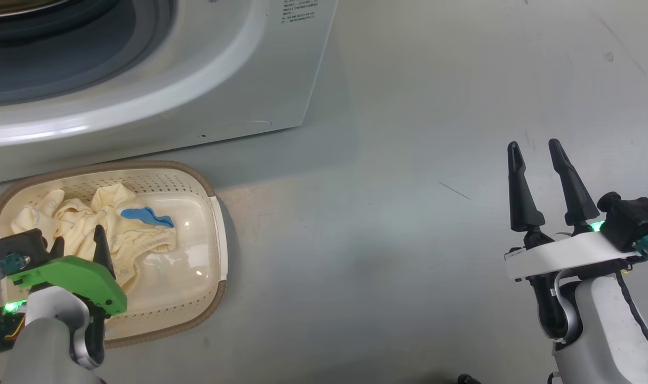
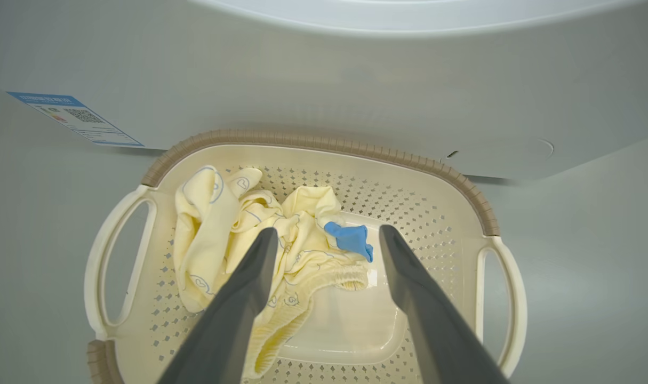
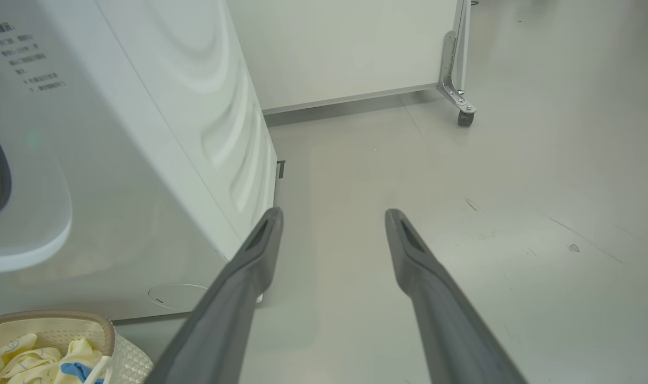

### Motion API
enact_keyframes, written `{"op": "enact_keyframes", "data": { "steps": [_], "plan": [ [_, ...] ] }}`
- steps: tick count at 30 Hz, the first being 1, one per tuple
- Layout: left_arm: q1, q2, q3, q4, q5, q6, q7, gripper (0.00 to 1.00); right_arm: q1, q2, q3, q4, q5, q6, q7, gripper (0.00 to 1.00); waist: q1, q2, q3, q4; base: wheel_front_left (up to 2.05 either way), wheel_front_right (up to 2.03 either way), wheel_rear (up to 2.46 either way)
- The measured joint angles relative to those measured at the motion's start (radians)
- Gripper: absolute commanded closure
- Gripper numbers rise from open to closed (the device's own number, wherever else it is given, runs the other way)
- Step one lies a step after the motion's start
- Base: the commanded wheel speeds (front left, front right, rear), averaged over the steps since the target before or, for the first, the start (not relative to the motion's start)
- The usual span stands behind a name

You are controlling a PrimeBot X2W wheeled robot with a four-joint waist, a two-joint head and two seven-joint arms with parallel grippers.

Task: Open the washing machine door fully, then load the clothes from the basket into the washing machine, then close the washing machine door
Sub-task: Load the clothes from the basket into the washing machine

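The washing machine stands at the upper left, its round opening showing a grey seal; the washing machine door is out of view. On the floor just before it sits the cream basket with a brown rim. Inside lie pale yellow clothes with a blue patch, bunched to the basket's left. My left gripper hangs open above the basket, its fingers straddling the clothes without touching them. Far right, my right gripper stands open over bare floor, holding nothing. In the right wrist view the basket peeks in at the lower left.
A blue label sticks to the machine's front, low down. Grey floor spreads wide to the right of machine and basket. Behind the machine stands a white panel on a caster wheel.
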Motion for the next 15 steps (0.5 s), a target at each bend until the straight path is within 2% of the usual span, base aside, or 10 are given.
{"op": "enact_keyframes", "data": {
  "steps": [7, 15],
  "plan": [
    [-0.039, -0.001, 0.018, 0.104, -0.006, 0.026, 0.101, 0.0, -0.011, 0.003, 0.006, 0.01, 0.002, 0.0, 0.0, 0.0, 0.0, 0.0, 0.019, -0.002, 0.0, 0.0, 0.0],
    [-0.153, 0.0, 0.026, 0.168, 0.018, 0.044, 0.196, 0.0, -0.017, 0.004, 0.016, 0.011, 0.004, 0.0, 0.0, 0.0, 0.0, 0.0, 0.042, 0.0, 0.0, 0.0, 0.0]
  ]
}}
